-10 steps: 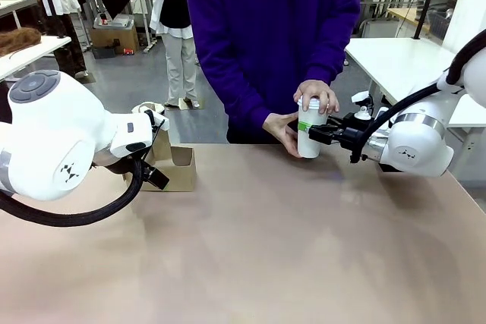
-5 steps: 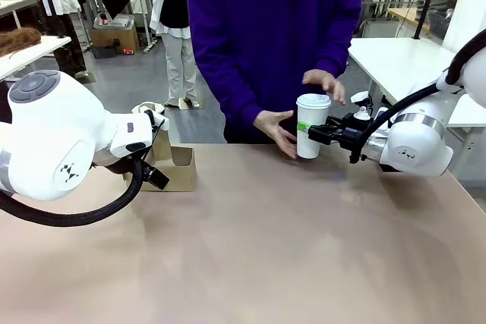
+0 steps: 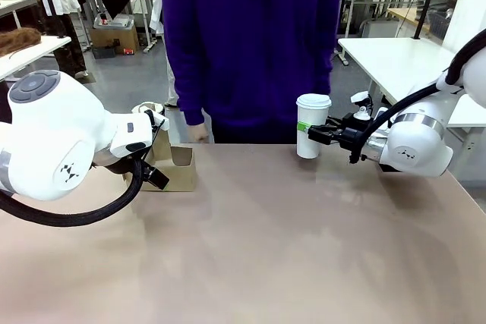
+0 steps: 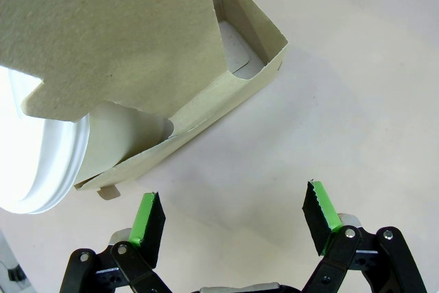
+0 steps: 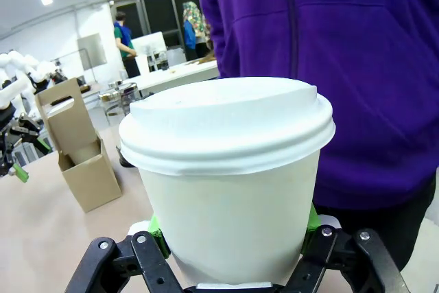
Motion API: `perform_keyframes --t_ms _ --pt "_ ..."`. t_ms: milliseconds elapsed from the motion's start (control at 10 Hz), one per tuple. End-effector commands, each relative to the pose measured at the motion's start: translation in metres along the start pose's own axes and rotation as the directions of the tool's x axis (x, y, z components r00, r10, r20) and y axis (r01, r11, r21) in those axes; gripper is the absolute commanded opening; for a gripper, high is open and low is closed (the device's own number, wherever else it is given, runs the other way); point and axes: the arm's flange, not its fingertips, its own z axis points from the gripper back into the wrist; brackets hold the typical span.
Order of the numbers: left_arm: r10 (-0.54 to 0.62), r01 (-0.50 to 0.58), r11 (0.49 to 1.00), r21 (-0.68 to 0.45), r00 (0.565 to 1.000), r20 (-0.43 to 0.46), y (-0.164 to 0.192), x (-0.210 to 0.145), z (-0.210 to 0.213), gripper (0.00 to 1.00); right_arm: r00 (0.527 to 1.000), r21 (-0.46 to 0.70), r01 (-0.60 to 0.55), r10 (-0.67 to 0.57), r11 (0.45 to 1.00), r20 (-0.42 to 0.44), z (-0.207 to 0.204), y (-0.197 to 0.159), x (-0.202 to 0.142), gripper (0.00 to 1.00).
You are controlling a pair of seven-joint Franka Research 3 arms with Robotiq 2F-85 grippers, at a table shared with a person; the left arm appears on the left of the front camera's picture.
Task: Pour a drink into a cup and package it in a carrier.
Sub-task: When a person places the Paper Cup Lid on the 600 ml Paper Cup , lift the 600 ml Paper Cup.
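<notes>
A white paper cup (image 3: 313, 114) with a dome lid stands near the table's far edge. My right gripper (image 3: 309, 133) is shut around its lower wall. The right wrist view has the cup (image 5: 230, 169) up close, its sides pressed by green pads (image 5: 311, 219). The brown cardboard carrier (image 3: 176, 169) sits at the left, with another lidded white cup (image 4: 48, 156) in one slot; its second slot (image 4: 236, 46) is vacant. Just short of the carrier's side, my left gripper (image 4: 234, 216) stands open with nothing between its fingers. The press jug with the drink is out of view.
A person in a purple top (image 3: 250, 43) stands at the far edge, one hand (image 3: 199, 133) hanging near the table rim. The tan table (image 3: 258, 248) stretches bare between the two arms. White tables stand behind at the right.
The person's hands have let go of the cup and its lid and dropped away, and the person has shifted left. Neither arm has moved.
</notes>
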Motion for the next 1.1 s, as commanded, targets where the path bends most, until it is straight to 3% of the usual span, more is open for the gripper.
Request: perform_keyframes --t_ms 0,600,1000 --pt "0.0 0.0 1.0 -0.001 1.0 0.001 0.0 0.0 0.0 1.0 1.0 0.0 0.003 -0.003 1.0 0.013 -0.003 0.003 0.004 0.8" --pt "0.0 0.0 1.0 -0.001 1.0 0.001 0.0 0.0 0.0 1.0 1.0 0.017 0.003 -0.003 1.0 -0.015 -0.001 0.0 0.022 0.8" --pt "0.0 0.0 1.0 -0.001 1.0 0.001 0.0 0.0 0.0 1.0 1.0 0.052 0.014 -0.015 0.999 0.012 0.032 0.044 0.112 0.8"
